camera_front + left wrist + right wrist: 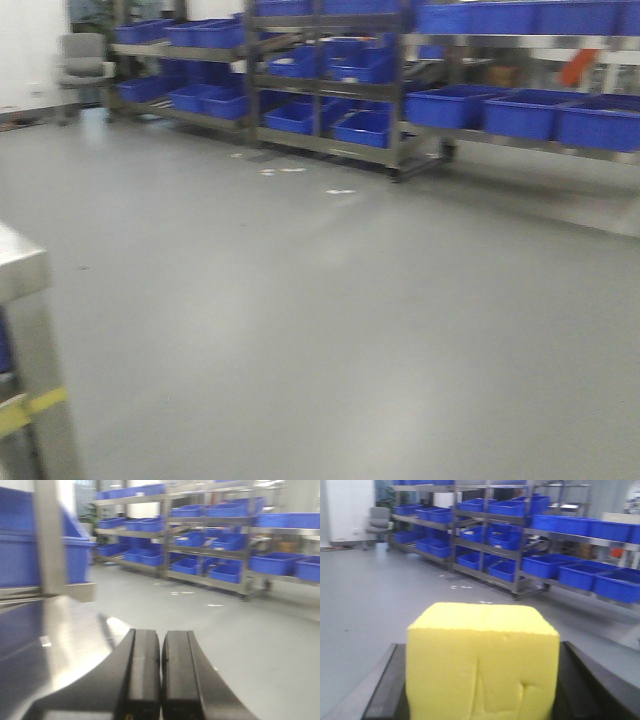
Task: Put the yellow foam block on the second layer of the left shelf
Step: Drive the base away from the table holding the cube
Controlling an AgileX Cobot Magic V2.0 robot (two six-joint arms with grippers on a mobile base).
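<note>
A grey floor [300, 320] is seen filling most of the front view. Three steel racks [320, 90] are ranged along its far side, from 10 to 2 o'clock, and are loaded with blue bins [525, 112]. Well over a dozen bins are seen, the exact count being lost to blur. One steel corner [20, 270], marked with one yellow tape strip [30, 408], is seen at 8 o'clock. One grey chair [85, 58] is placed at 10 o'clock, just beside the leftmost rack. One yellow block [482, 660] is held clear of the floor, pinched between the two dark fingers [385, 690] of the right gripper [482, 700]. The left gripper [161, 675] is seen with its two pads pressed together on nothing, beside a steel surface [60, 630] at 9 o'clock.
</note>
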